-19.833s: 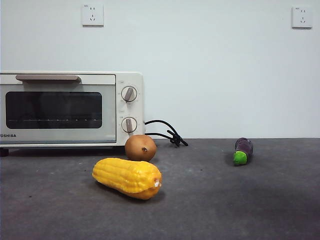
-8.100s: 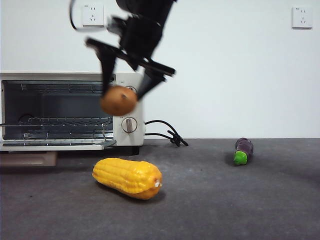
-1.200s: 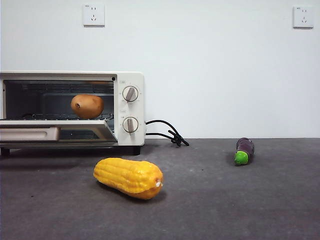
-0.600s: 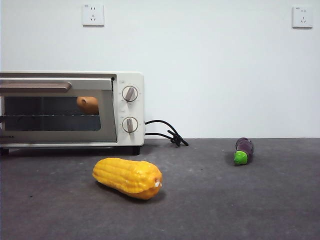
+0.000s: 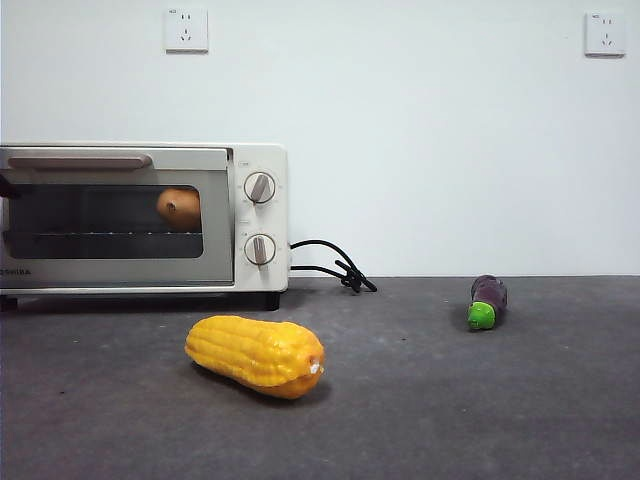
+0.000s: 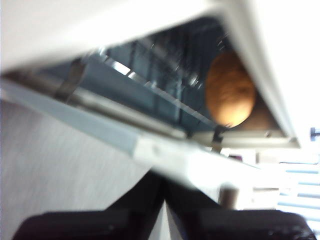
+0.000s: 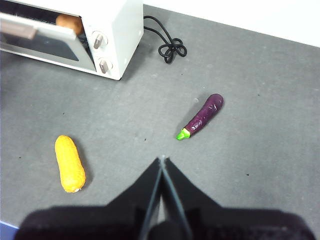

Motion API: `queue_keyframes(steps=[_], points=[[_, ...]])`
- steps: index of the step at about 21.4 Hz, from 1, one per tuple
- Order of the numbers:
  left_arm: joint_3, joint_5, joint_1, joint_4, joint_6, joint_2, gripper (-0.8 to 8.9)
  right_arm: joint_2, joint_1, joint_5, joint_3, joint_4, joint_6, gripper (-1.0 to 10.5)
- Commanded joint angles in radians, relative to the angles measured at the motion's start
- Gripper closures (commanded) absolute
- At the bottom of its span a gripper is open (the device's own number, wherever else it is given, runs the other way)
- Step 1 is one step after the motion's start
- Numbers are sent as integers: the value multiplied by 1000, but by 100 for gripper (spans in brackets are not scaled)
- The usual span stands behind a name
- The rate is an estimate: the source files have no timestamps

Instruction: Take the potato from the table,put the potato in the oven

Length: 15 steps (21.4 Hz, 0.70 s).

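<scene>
Left gripper point(image 6: 162, 200) jaws pressed together, empty, right at the oven point(image 5: 260, 160) door's edge; door nearly closed, a crack open in the wrist views. Potato point(image 5: 178, 207) inside the oven on the rack, right end of the cavity, beyond the door from the gripper, apart from it. Placing looks done; only seating the door seems left. Right gripper point(image 7: 162, 170) closed, high above the table point(image 5: 480, 400), waiting. Corn cob point(image 5: 256, 355) near, eggplant point(image 5: 487, 301) far right

The potato point(image 5: 179, 207) shows clearly through the oven point(image 5: 262, 160)'s dark glass, the oven runs off the front view's left edge, and the left wrist view is blurred.
</scene>
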State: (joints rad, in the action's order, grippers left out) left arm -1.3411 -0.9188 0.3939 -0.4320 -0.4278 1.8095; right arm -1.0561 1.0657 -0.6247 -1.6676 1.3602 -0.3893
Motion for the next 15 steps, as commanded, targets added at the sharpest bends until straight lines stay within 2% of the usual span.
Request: queue_keyframes(steps=[1,3,7,12,15], points=[[4,4,-8,90,-104,6,821,-1,1,0,6,21,-12,946],[4,6,-8,156,-169,6,821,-1,1,0,6,21,-19,946],[4,2,-19,131,-164,3,821,-1,1,-8,6,21,-27,946],[4,21,-54,3,-26,-73,821,-1,1,-40,6,21,-30,946],[4,68,-84,-65,42,-156,821,-1,1,-42,6,21,-30,946]])
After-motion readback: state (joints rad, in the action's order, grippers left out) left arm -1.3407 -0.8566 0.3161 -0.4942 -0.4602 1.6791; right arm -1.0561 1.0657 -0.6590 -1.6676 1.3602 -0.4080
